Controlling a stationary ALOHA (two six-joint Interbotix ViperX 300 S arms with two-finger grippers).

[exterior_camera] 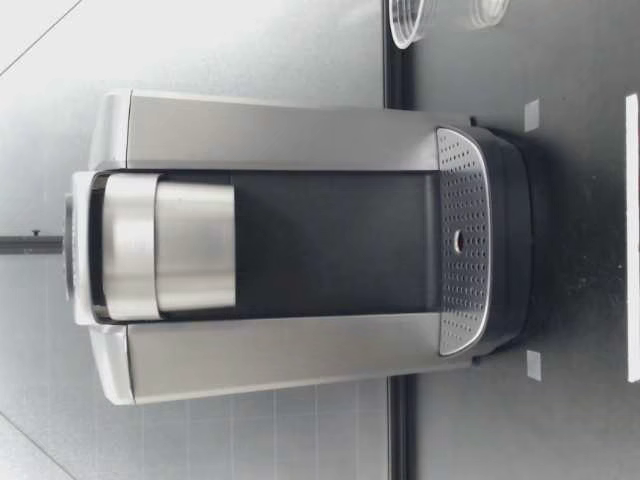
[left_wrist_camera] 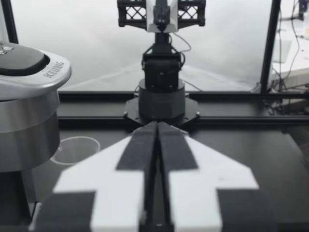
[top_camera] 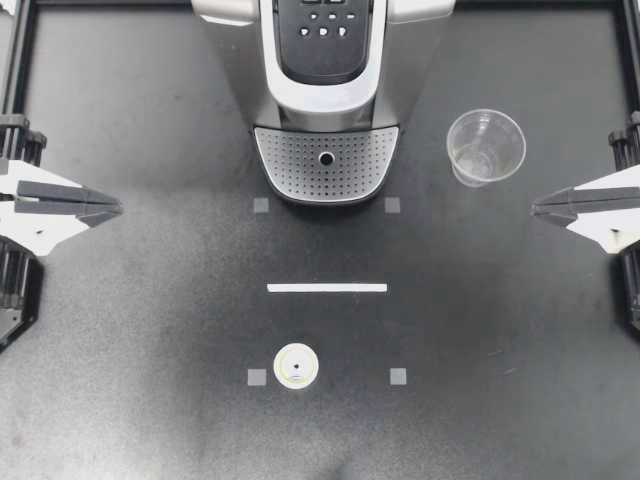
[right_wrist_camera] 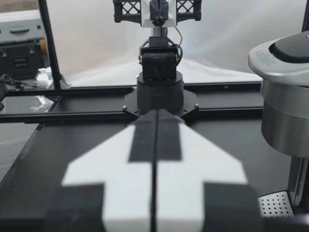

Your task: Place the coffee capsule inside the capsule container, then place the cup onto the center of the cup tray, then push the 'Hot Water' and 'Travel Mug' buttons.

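Our left gripper (top_camera: 113,208) and right gripper (top_camera: 540,207) rest closed and empty at the sides of the table (top_camera: 150,320), parked clear. The capsule (top_camera: 296,365) sits near, between tape squares (top_camera: 257,377); the cup (top_camera: 486,146) stands right of the coffee machine (top_camera: 325,90).

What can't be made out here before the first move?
Button panel, top view: cut by the frame edge, labels too small to read.
Capsule container: the coffee machine head is closed, hiding it in every view.
Cup: low view's edge cuts off most of it.
Coffee capsule: top view only; sides unseen.
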